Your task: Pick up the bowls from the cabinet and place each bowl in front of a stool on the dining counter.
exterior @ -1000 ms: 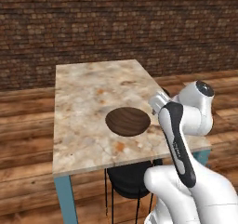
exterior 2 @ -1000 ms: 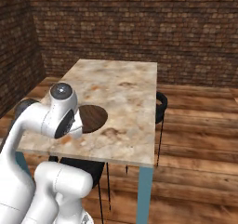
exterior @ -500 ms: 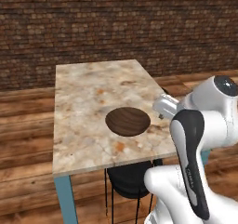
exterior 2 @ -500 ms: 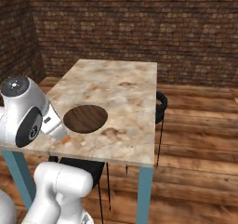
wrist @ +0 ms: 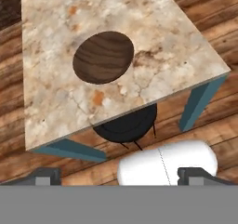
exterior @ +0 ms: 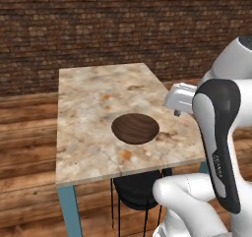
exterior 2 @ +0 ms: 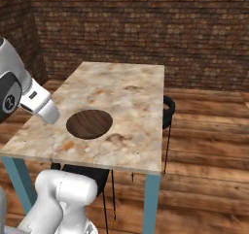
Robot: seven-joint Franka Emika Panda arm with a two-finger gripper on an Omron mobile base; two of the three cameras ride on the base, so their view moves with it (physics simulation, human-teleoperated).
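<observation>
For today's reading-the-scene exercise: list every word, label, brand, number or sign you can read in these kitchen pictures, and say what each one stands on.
None can be read.
The dark brown bowl shows wood grain alone.
The dining counter shows marble veining alone.
The stool under the counter's edge is plain black.
The brick wall carries no sign.
A small pale mark on the arm's black link in the left base view is too small to read.
</observation>
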